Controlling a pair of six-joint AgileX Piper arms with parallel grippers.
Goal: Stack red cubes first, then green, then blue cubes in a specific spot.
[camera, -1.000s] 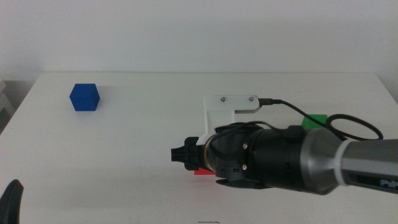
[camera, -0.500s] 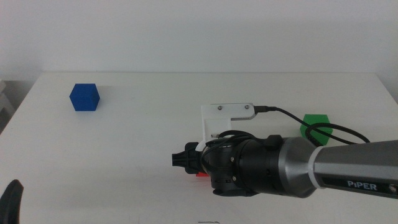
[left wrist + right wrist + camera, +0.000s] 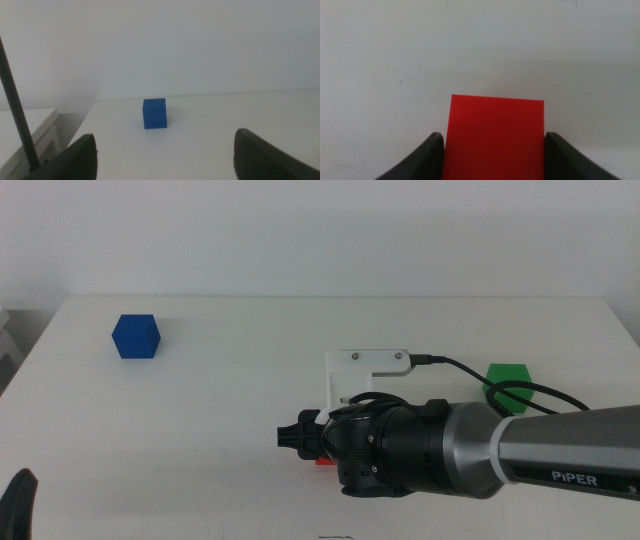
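On the white surface (image 3: 200,430) the right tool (image 3: 490,150) has settled low since a second ago — clenched on the red cube (image 3: 492,137) — while the left tool (image 3: 165,155) waits released.

A smooth white worktop (image 3: 200,430) carries three small cubes. The blue cube (image 3: 136,336) sits near its far left corner, the green cube (image 3: 508,377) well apart on the right side, and a sliver of the red cube (image 3: 322,463) shows near the front middle.
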